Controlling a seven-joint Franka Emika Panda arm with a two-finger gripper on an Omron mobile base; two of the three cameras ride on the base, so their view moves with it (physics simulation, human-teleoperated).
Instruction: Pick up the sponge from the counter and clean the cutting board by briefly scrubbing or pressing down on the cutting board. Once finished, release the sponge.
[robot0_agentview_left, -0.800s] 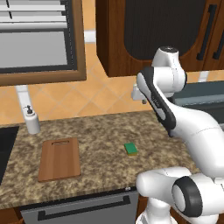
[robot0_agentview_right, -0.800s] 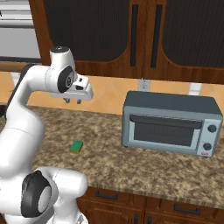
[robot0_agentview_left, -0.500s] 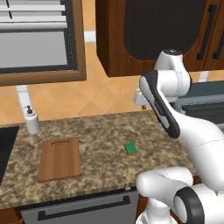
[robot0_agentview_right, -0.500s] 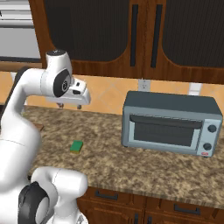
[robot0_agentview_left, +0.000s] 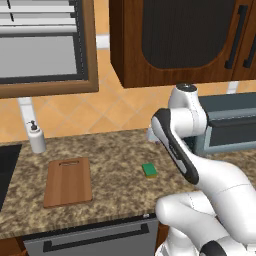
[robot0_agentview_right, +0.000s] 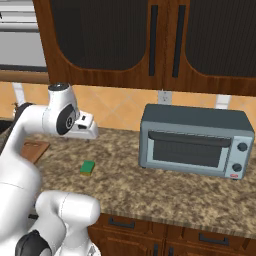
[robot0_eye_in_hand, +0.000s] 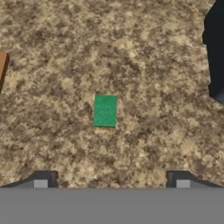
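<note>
I am at the opening step, the reach for the small green-topped, yellow-bottomed rectangular sponge (robot0_eye_in_hand: 105, 111), which lies flat on the long speckled brown-and-tan stone counter (robot0_agentview_left: 115, 170), well apart from the flat reddish-brown wooden cutting board (robot0_agentview_left: 68, 181) and between it and the grey toaster oven (robot0_agentview_right: 194, 141). My two-finger gripper (robot0_eye_in_hand: 111, 178) hangs high above the sponge with its jaws spread wide and nothing between them. Next, I judge, I must descend straight down, bracket the sponge's narrow sides, and only then close
</note>
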